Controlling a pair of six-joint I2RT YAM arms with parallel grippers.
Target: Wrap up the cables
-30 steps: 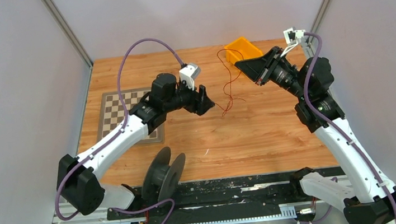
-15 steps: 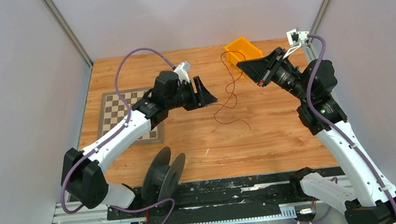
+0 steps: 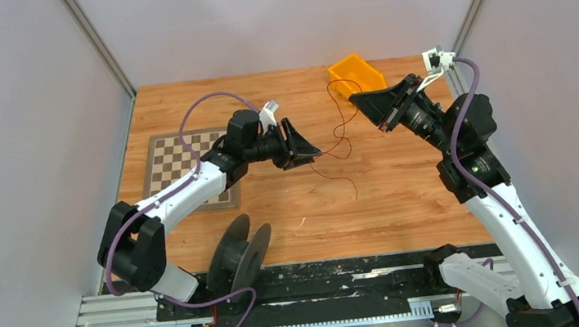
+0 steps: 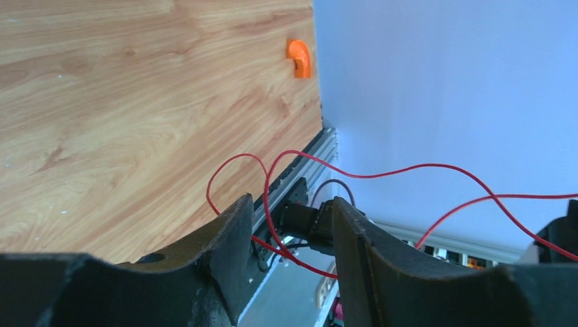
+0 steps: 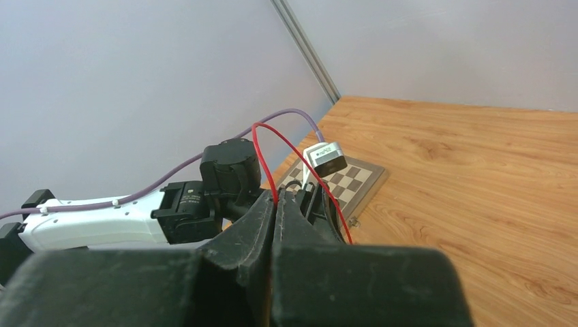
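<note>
The thin red wire hangs in loose loops over the middle of the table, and its tail lies on the wood. My right gripper is raised near the back right and is shut on the wire, which rises from its fingertips in the right wrist view. My left gripper faces it and is open. In the left wrist view the wire crosses the gap between the left gripper's jaws without being pinched. The dark grey spool stands at the near edge.
An orange bin sits at the back, just behind the right gripper. A chessboard lies at the left under the left arm. A small orange piece shows by the wall in the left wrist view.
The left gripper turned and moved right toward the wire, and its arm stretched out lower. The wire's tail shifted over the table. The right gripper shifted slightly right.
</note>
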